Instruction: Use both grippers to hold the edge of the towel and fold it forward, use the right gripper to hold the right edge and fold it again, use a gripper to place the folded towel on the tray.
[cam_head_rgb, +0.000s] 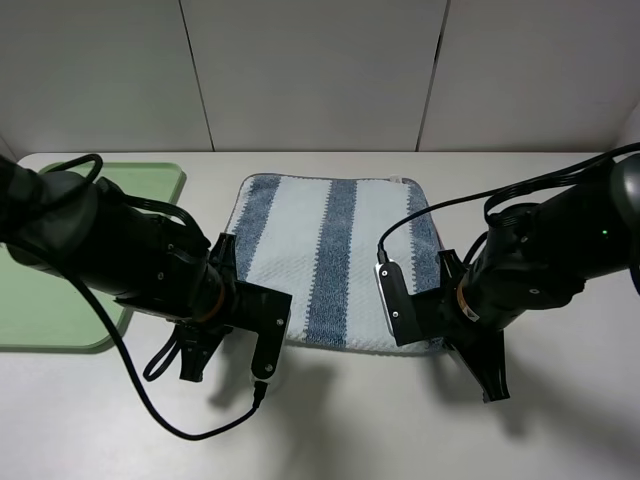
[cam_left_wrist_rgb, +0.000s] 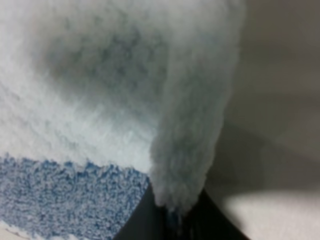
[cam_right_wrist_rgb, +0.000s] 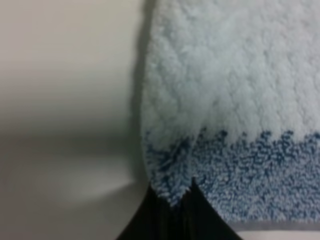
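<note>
An off-white tabletop (cam_head_rgb: 340, 430) runs back to a pale grey panelled wall (cam_head_rgb: 310, 70) with dark vertical seams. The towel (cam_head_rgb: 330, 250) – broad blue and white stripes – lies spread flat at the middle of the table, to the right of the light-green tray (cam_head_rgb: 40, 320) and apart from it. Both black arms bend down over its near edge (cam_head_rgb: 350, 346), one at each near corner. The left gripper (cam_left_wrist_rgb: 172, 217) has its fingers pressed together on a raised fold of white pile; the right gripper (cam_right_wrist_rgb: 187, 202) is likewise pinched closed on the towel's rim – where blue stripe meets white. A small green light (cam_head_rgb: 604, 233) glows on the right arm.
</note>
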